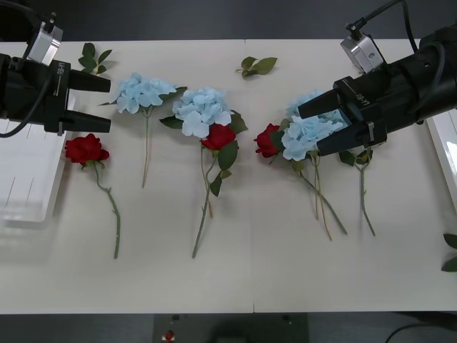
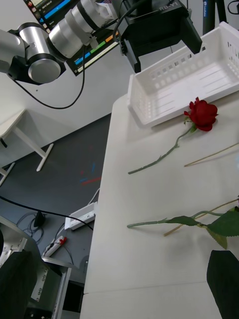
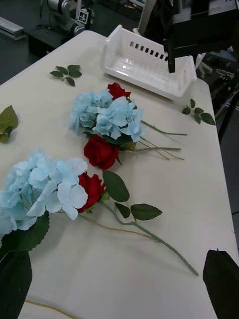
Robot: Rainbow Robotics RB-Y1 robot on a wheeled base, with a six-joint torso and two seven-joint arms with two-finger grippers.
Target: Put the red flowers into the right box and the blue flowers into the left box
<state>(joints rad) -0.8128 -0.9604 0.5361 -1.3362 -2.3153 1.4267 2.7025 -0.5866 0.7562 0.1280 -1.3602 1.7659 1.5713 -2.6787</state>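
Note:
Four red flowers lie on the cream table: one [image 1: 86, 148] near the left box [image 1: 28, 171], one [image 1: 218, 136] in the middle, two [image 1: 267, 139] tucked against a blue flower. Blue flowers lie at the back left [image 1: 143, 91], in the middle [image 1: 202, 108] and on the right [image 1: 307, 130]. My right gripper [image 1: 315, 127] hangs open over that right blue flower, one black finger on each side of it. My left gripper [image 1: 101, 101] is open above the left box's inner edge, just behind the left rose. The right box [image 1: 446, 139] shows at the right edge.
Loose green leaf sprigs lie at the back left [image 1: 94, 58], back centre [image 1: 257, 66] and near the right edge [image 1: 450, 254]. Long stems run toward the table's front. The front strip of the table is bare.

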